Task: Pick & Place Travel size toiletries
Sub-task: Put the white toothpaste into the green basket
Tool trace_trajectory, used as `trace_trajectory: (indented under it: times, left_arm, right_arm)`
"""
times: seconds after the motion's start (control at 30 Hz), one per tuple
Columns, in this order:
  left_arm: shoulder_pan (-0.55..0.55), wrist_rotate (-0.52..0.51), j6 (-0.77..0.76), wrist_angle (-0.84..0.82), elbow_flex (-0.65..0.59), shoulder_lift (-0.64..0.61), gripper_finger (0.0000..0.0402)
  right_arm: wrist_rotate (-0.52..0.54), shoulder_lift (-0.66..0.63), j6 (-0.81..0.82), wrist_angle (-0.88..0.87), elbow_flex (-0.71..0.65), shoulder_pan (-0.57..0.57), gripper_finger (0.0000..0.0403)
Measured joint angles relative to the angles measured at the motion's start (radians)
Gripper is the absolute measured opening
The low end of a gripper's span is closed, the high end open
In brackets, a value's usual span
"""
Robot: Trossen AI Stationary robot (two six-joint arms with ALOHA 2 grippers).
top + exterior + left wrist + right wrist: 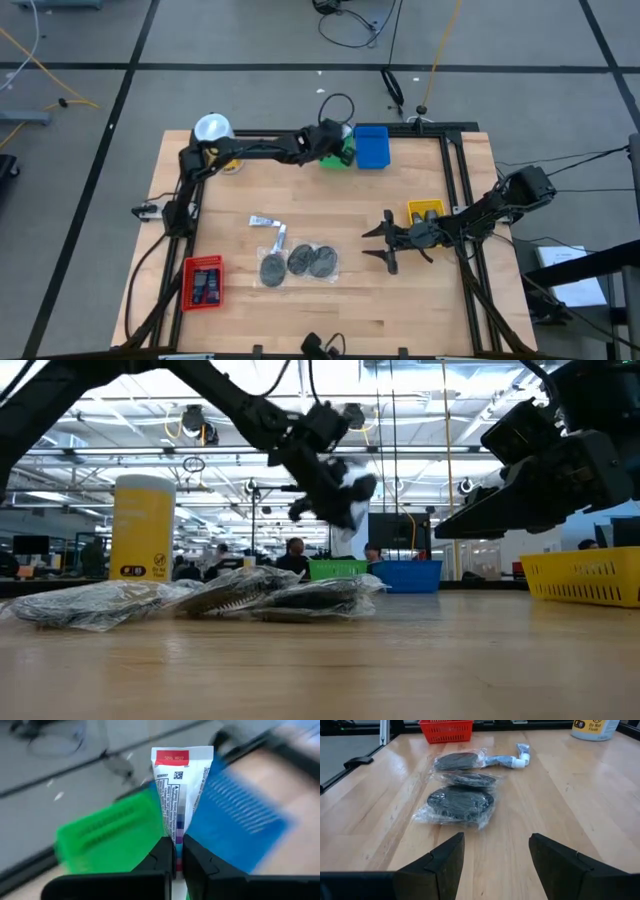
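Tube (pixel 181 795), red-labelled with a QR code, pinched in left fingers (pixel 161 862) above green tray (pixel 107 835). Right fingers (pixel 445 857) wide, low over desk (pixel 560 795).

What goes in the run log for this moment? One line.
left gripper: shut on tube, over green tray | right gripper: open, facing bagged discs

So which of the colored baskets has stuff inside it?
The red basket at the table's front left corner. It holds dark packets, while the blue basket and yellow basket look bare inside. The green basket is mostly hidden by the arm.
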Motion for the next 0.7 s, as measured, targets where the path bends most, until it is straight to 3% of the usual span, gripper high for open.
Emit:
trace_trajectory:
  times: [0.1,0.27,0.47,0.7]
  left_arm:
    - [0.019,0.026,-0.046,-0.05,-0.005,0.01,0.002]
    - [0.033,0.172,-0.092,-0.09,0.0,0.001,0.0021]
    - [0.051,0.23,-0.069,-0.141,-0.003,0.003,0.0027]
    - [0.069,0.301,-0.08,-0.145,-0.002,0.008,0.0105]
  right_arm:
    - [0.0,0.0,0.0,0.007,0.0,0.0,0.0215]
    - [0.0,0.0,0.0,0.007,0.0,0.0,0.0215]
    - [0.0,0.0,0.0,0.008,0.0,0.0,0.0215]
    - [0.0,0.0,0.0,0.007,0.0,0.0,0.0215]
